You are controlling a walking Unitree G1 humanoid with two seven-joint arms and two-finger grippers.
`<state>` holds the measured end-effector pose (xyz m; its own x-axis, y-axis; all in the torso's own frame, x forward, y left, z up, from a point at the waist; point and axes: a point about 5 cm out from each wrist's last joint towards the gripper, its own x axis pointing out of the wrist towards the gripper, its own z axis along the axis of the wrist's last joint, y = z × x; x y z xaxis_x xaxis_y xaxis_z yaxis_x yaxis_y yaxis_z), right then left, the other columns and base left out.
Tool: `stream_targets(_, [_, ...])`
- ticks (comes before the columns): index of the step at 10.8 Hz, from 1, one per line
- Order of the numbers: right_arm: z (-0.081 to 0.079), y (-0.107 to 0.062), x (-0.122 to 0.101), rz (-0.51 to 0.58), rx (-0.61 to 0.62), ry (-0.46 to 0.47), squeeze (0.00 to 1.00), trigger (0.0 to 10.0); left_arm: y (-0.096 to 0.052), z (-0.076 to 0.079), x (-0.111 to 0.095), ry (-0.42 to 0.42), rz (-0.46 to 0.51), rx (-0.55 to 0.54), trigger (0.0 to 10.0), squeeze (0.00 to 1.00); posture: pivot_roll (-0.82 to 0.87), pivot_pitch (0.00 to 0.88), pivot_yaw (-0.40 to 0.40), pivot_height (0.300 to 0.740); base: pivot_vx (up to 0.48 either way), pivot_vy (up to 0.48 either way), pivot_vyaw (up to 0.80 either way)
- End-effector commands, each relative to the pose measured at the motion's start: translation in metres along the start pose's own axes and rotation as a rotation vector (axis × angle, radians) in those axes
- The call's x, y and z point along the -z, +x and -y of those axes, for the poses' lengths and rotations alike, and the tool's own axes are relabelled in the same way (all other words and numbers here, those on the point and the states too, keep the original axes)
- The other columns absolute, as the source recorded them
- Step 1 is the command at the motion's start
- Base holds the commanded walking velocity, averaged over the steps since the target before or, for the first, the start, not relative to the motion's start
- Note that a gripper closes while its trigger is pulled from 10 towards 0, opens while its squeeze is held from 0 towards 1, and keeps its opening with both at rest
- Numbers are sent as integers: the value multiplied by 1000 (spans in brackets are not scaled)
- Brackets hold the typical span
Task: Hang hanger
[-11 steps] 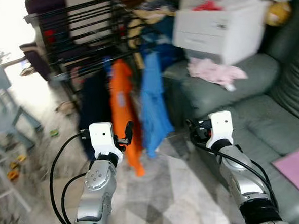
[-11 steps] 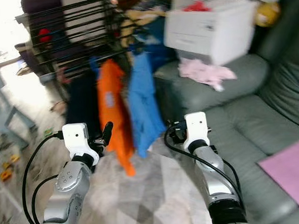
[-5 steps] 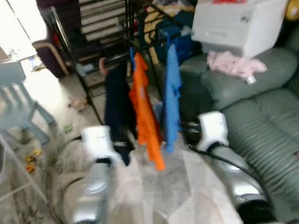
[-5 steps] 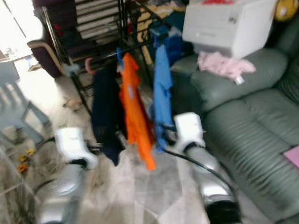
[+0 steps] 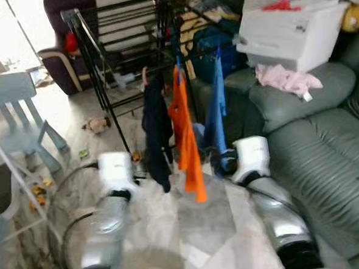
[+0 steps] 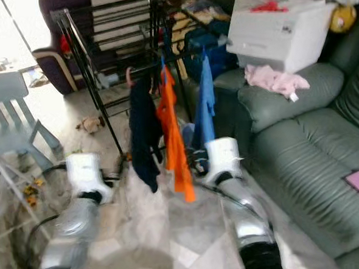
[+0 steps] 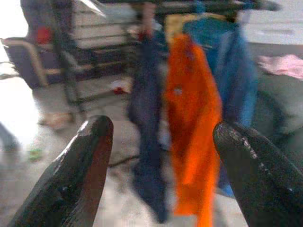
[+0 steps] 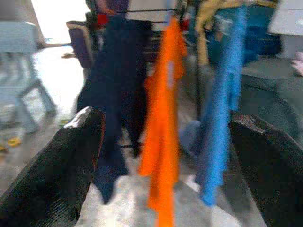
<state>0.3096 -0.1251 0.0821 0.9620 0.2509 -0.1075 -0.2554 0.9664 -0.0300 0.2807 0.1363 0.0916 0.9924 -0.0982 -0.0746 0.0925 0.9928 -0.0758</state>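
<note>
— Black metal drying rack (image 5: 111,59): any legible markings on it or on the garments?
— None. Views are blurred; a pale patch on the orange garment (image 5: 186,137) and a dark mark on the white box (image 5: 292,33) cannot be read.
— Left claw (image 7: 156,156)?
— Fingers wide apart, nothing between them, touching nothing. It is pointed at the hanging clothes.
— Right claw (image 8: 165,156)?
— Likewise spread wide and empty, facing the same garments.
— Count of hung items?
— Three on the rack's front rail, side by side: one navy garment (image 5: 156,127), one orange, one blue garment (image 5: 216,117). Hanger hooks show at the rail above them; the hangers themselves are hidden under the cloth.
— Other items?
— One pink cloth (image 5: 286,80) on the grey-green sofa (image 5: 314,138), below the white box. One pale blue chair (image 5: 20,117) stands on the robot's left.
</note>
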Motion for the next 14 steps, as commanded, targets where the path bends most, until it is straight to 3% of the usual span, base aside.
stream_targets(1, [11,-1,-5,17,24,-15,0,10000,2,10,-2,6,8,23,10000,0,-96,0,75,740,386,285,0])
stream_targets(14, [8,0,-5,9,3,-10,0,10000,2,17,4,4,-28,42,10000,0,-99,0,73,740,461,22,0])
